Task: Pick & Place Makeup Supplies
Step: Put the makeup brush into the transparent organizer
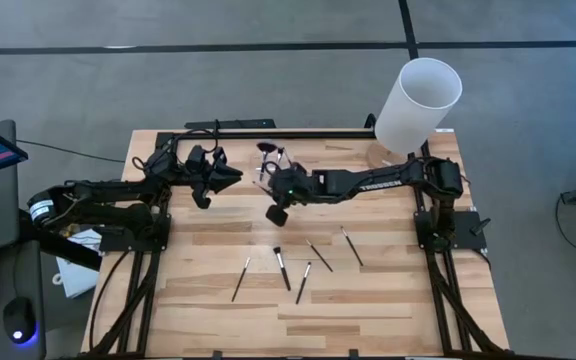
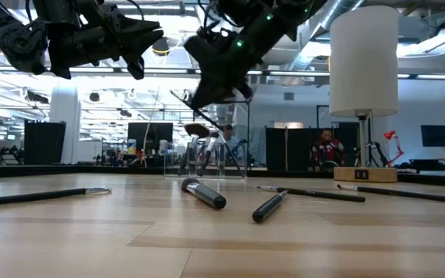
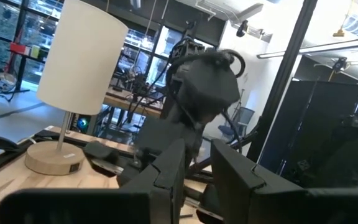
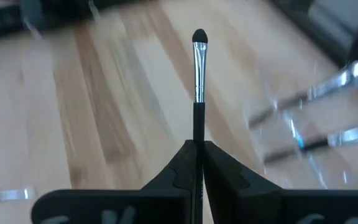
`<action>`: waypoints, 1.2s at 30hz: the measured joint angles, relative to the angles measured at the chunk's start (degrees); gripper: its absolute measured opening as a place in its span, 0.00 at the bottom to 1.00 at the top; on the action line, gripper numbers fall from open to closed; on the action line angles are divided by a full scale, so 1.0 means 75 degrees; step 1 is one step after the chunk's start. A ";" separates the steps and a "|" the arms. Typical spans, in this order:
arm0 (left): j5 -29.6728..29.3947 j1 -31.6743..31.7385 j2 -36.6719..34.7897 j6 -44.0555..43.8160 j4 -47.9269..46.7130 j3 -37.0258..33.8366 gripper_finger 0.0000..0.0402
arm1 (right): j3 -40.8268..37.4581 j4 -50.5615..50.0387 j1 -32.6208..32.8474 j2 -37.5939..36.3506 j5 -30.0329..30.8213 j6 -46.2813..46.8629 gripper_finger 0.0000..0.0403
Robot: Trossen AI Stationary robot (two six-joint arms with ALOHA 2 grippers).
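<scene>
Right gripper [image 4: 197, 148]: you have its fingers pinched on the black handle of a slim brush [image 4: 199, 74]. In the right wrist view the silver ferrule and small dark tip stick straight out ahead of the fingers. In the high view this gripper [image 1: 277, 213] hangs above the table's middle, near the clear holder [image 1: 271, 160] at the far edge, which already has a few brushes standing in it.

Left gripper [image 1: 230, 178]: it waits raised at the table's left-far side, nothing between its fingers; they stand narrowly apart in the left wrist view.

Remaining supplies: five brushes lie flat on the wooden table [image 1: 388, 300], nearer the front edge than the grippers. Left to right in the high view: a thin one [image 1: 240, 279], a thicker-handled one [image 1: 282, 268], a short one [image 1: 304, 282], then two more thin ones [image 1: 320, 256] [image 1: 352, 245]. All lie apart from each other.

Handling judgement: these look very light and stiff, with smooth round handles likely to roll or pivot in a pinch. Take each by the handle around its middle, across its length. Avoid the bristle end, which is soft and would deform. A brush gripped far from its middle, as the held one seems to be, may swing when you tilt it upright for the holder.

The white lamp [image 1: 418, 104] stands at the far right corner; keep the right arm's elbow off it.
</scene>
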 joint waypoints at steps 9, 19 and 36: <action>0.0032 0.0000 0.0000 0.0000 0.0000 0.0000 0.19 | -0.1340 0.2367 -0.0405 -0.0336 0.0177 -0.0153 0.03; 0.0029 0.0000 -0.0003 0.0002 0.0001 0.0000 0.19 | -0.3647 0.5927 -0.0745 -0.1152 0.1204 -0.0327 0.03; 0.0023 0.0000 -0.0006 0.0186 0.0003 0.0000 0.19 | -0.4425 0.8333 -0.1735 -0.0239 0.0955 -0.0354 0.03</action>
